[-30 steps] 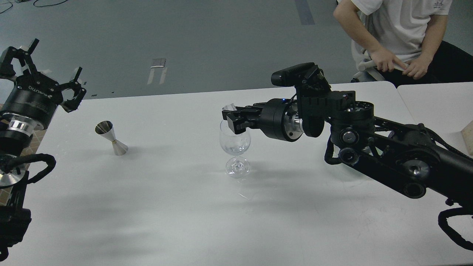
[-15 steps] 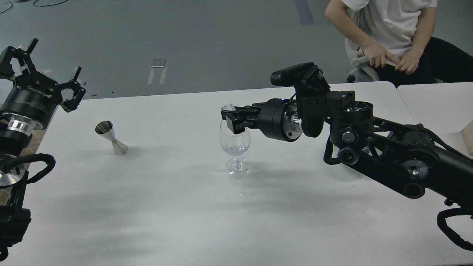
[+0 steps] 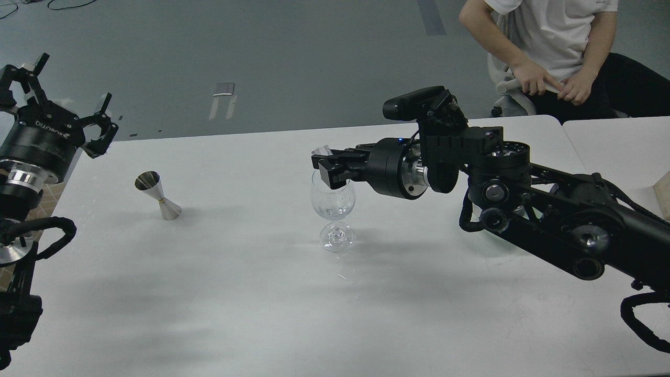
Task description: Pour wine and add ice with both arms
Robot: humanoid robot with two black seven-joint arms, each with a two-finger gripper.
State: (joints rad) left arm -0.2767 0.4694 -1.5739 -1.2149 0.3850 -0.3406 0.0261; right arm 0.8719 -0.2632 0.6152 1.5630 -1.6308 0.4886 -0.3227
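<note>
Right gripper (image 3: 325, 163) hovers clamped on an ice cube (image 3: 321, 152) just over the wine glass (image 3: 333, 201) mid-bench; off-centre release risks the cube bouncing off the rim. Left gripper (image 3: 65, 99) hangs spread open, empty, beyond the left edge, by the jigger (image 3: 157, 195).

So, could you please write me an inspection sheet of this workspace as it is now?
Surface: white table, no spill seen.
Job's things: wine glass upright, mid-table; clear ice cube held over its rim.
Clutter: steel jigger, upright, left of the glass.
Grippers: right tool shut on the cube; left tool open, raised at the table's left edge.
Cables: black loops by both arms, off the glass.
Surroundings: seated person behind the table's far right corner; grey floor.
</note>
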